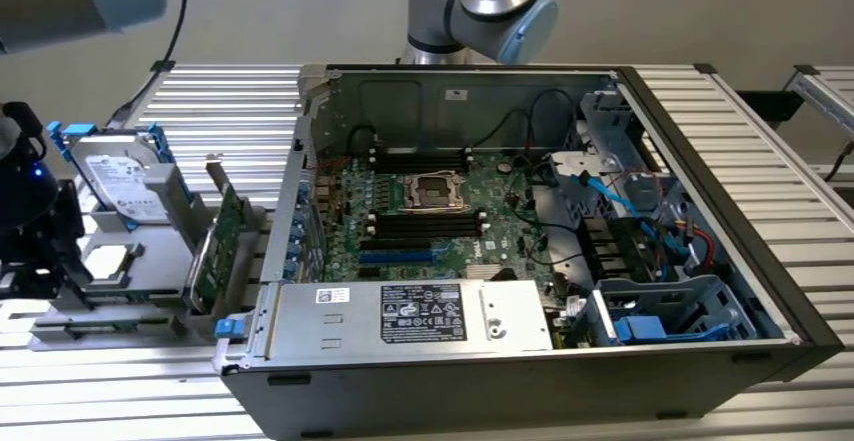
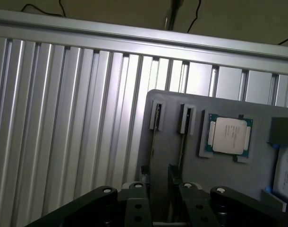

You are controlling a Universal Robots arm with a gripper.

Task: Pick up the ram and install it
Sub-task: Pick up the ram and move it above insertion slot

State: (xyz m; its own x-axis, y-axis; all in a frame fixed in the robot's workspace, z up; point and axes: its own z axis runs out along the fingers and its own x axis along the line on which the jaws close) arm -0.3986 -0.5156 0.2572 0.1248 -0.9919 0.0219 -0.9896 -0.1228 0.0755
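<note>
Wrist view: the gripper (image 2: 159, 174) hovers over the gray tray (image 2: 172, 127) with its fingers (image 2: 174, 176) parted, holding nothing. The ram (image 2: 154, 142) stands in a tray slot (seen edge-on) near the fingers, with the CPU (image 2: 227, 135) farther along the tray.

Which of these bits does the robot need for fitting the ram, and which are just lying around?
Needed: gripper, hovering open over the grey tray; ram, edge-on in the tray; memory slots in the open computer case.
Lying about: hard drive; expansion card; processor chip.
</note>
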